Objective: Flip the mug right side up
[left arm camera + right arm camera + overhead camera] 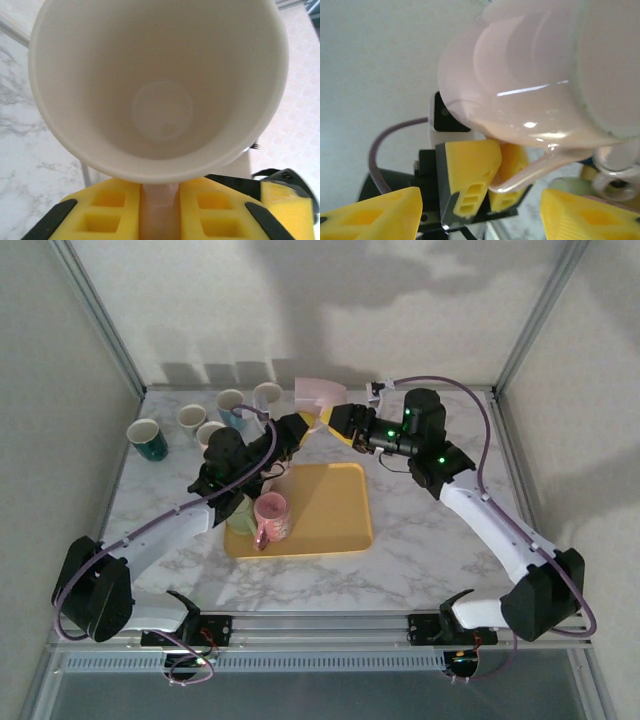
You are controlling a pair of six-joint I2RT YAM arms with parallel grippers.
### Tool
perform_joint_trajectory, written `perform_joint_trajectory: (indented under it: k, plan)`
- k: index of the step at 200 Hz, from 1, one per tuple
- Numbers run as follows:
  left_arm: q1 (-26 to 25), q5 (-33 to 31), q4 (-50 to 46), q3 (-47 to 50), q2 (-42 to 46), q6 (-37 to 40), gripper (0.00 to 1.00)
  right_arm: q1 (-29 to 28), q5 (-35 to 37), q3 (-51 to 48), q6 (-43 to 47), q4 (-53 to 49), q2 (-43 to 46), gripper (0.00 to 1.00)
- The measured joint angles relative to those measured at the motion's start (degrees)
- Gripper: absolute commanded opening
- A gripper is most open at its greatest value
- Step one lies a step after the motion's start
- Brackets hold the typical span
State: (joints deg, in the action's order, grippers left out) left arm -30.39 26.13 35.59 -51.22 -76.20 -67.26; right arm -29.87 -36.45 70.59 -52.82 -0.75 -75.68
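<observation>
The pale pink mug (318,393) hangs in the air above the back middle of the table. My left gripper (311,421) is shut on its handle (159,210), which is pinched between the yellow pads. In the left wrist view I look straight into the mug's (160,90) white inside, past my left gripper (159,192). My right gripper (337,421) stands open just right of the mug. In the right wrist view its fingers (370,215) are spread wide around the right gripper (480,215) midpoint, below the mug's (530,75) glossy side, touching nothing.
A yellow tray (335,510) lies in the middle of the table with a pink mug (272,517) and a green mug (240,515) at its left end. Several more mugs, one of them teal (148,438), stand at the back left. Metal frame posts bound the back corners.
</observation>
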Motion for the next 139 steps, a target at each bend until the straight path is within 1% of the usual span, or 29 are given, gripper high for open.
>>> perform_joint_trajectory:
  k: [18,44,71,93,103,125,139]
  plan:
    - [0.0,-0.68,-5.35,-0.92,1.18,3.15,0.0,-0.02,3.17,2.69,7.54,-8.94,2.32,0.65]
    - [0.24,-2.64,-15.74,-4.17,3.48,9.11,0.0,-0.02,9.51,5.22,18.25,-20.04,6.21,0.65]
    - [0.87,-7.58,-28.81,-9.27,6.12,16.28,0.0,-0.02,16.09,5.44,27.3,-29.05,8.94,0.65]
    - [1.4,-14.91,-39.98,-13.42,8.04,21.2,0.0,-0.02,20.17,5.44,32.52,-34.53,9.07,0.65]
    - [1.68,-19.47,-45.31,-15.13,8.74,22.95,0.0,-0.02,21.53,5.44,34.29,-36.72,8.9,0.65]
    - [2.64,-29.05,-56.13,-17.94,9.42,24.57,0.0,0.0,23.41,5.46,37.07,-40.24,7.91,0.64]
    - [3.43,-33.62,-61.05,-18.6,9.44,25.11,0.0,-0.02,24.13,5.46,38.01,-41.55,7.17,0.64]
